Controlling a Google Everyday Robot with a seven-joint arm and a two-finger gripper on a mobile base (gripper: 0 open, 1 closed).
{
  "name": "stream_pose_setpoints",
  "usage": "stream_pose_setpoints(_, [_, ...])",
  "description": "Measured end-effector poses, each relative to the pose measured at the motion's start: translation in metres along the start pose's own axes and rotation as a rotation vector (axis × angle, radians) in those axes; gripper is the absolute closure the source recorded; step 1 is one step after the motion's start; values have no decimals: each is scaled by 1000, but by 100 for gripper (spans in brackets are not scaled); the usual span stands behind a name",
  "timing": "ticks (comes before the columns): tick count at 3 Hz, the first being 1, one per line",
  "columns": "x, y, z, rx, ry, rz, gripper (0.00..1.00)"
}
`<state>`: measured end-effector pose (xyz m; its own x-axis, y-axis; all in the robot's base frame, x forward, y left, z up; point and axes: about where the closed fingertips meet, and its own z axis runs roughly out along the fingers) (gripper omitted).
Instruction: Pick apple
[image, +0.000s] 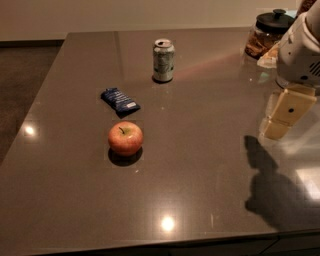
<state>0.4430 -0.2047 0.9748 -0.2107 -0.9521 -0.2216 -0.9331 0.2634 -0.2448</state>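
Observation:
The apple is round and red-orange with a yellowish patch by its short dark stem. It sits on the dark grey table, left of centre and toward the front. My gripper, beige under a white arm, hangs above the table's right side. It is far to the right of the apple, well apart from it, and holds nothing that I can see. Its shadow falls on the table below it.
A blue snack packet lies just behind the apple. A soda can stands upright further back. A glass jar with a black lid stands at the back right corner. The table's front edge runs along the bottom.

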Motion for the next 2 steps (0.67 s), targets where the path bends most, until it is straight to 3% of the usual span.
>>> stream_pose_setpoints(2, [-50,6,31,-75,-84,-27,0])
